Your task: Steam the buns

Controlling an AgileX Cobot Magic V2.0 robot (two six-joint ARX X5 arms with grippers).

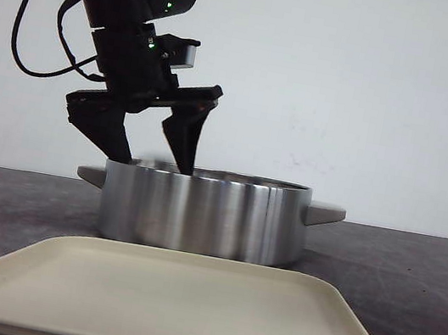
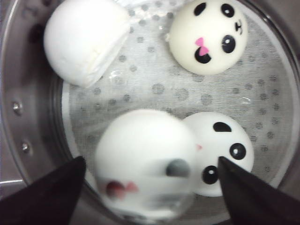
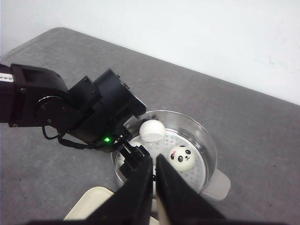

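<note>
Several white buns lie in the steel pot (image 1: 199, 211) on its perforated liner (image 2: 154, 89). In the left wrist view one bun (image 2: 208, 35) shows its panda face, one (image 2: 84, 40) lies tipped over with no face showing, and one (image 2: 225, 150) sits beside a blurred bun (image 2: 145, 159). My left gripper (image 2: 151, 163) is open, its fingers either side of the blurred bun with gaps, dipping past the pot rim (image 1: 154, 161). My right gripper (image 3: 153, 161) hangs high above the pot, shut on nothing. From there two buns (image 3: 182, 158) (image 3: 152, 130) show fully and a third partly, at the left gripper's fingers.
A beige tray (image 1: 167, 304) lies on the dark grey table in front of the pot, with nothing on it. The pot has a pale handle (image 1: 326, 212) on each side. A white wall stands behind the table.
</note>
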